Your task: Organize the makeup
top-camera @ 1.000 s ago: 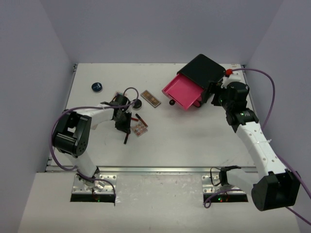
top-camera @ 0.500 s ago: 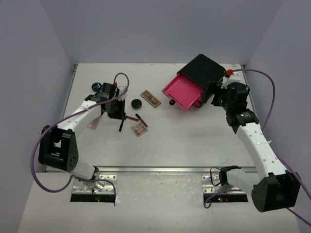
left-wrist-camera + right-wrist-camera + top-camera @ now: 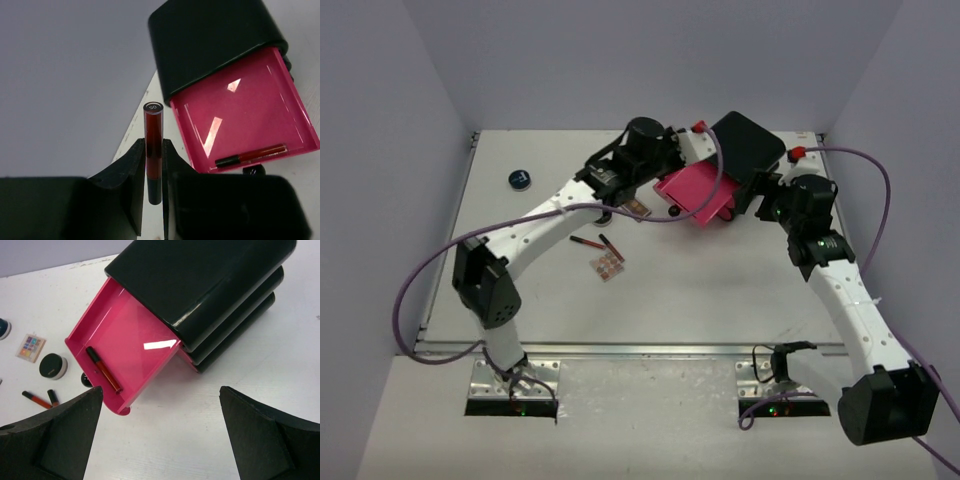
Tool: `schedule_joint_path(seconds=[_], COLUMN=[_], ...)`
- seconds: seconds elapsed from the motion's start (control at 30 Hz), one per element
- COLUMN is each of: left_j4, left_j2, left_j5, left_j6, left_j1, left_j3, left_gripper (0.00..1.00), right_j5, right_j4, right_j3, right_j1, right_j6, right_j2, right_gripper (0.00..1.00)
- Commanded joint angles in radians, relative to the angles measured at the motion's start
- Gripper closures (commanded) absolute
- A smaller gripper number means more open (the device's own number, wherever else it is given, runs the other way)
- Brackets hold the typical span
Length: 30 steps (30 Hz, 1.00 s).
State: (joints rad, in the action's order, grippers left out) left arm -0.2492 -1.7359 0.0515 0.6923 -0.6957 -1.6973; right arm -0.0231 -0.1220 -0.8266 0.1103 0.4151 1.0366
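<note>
In the left wrist view my left gripper [image 3: 153, 152] is shut on a thin red stick with a black end [image 3: 153, 135], held up above the table beside the open pink drawer [image 3: 245, 115]. Another red and black stick [image 3: 250, 155] lies in that drawer. On the table to the left lie two red sticks [image 3: 585, 241] [image 3: 611, 246], a tan-pink palette [image 3: 607, 266] and a dark-blue jar [image 3: 521, 180]. The right wrist view shows a round black compact [image 3: 51, 365] and a second palette [image 3: 31, 347]. My right gripper [image 3: 161, 390] stands open over bare table, right of the drawer.
The big black box [image 3: 748, 145] stands at the back right, its top drawer pulled out toward the table's middle. My left arm stretches across the compact and a palette in the top view. Grey walls close the table at back and sides.
My left arm has swung from the left of the table up and right to the pink drawer, carrying the red stick. The right arm has stayed in place.
</note>
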Motion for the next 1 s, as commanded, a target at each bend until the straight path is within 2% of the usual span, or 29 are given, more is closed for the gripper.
schedule_joint_path(seconds=[0.0,0.3,0.67,0.7,0.77,0.8,0.87,0.97], left_j4=[0.09,0.145,0.195,0.195,0.194,0.194,0.195,0.194], left_j2=[-0.168,-0.272,-0.341,-0.343,-0.34,-0.336,-0.329,-0.318], left_j5=[0.024,-0.002,0.042,0.042,0.037,0.038,0.044,0.056], left_j6=[0.286,0.454,0.461,0.461,0.455,0.452,0.45,0.438], left_j1=[-0.019,-0.068,-0.112,-0.113,-0.114,-0.116,-0.122,-0.126], left_j3=[-0.127,-0.074,-0.046,-0.04,-0.037,-0.034,-0.034,-0.047], left_gripper=[1.0,1.0,0.99,0.96,0.79,0.62,0.39,0.24], right_j5=[0.05,0.089,0.065,0.064,0.063,0.061,0.058,0.048], right_j4=[0.009,0.01,0.01,0.01,0.01,0.009,0.01,0.009], right_j3=[-0.001,0.021,0.023,0.023,0.023,0.023,0.023,0.023], right_j1=[-0.052,-0.092,-0.095,-0.095,-0.095,-0.095,-0.095,-0.095], right_j6=[0.049,0.04,0.021,0.021,0.019,0.017,0.017,0.017], right_j2=[-0.039,-0.061,-0.049,-0.049,-0.052,-0.053,-0.049,-0.046], right_gripper=[0.01,0.01,0.01,0.01,0.01,0.01,0.01,0.01])
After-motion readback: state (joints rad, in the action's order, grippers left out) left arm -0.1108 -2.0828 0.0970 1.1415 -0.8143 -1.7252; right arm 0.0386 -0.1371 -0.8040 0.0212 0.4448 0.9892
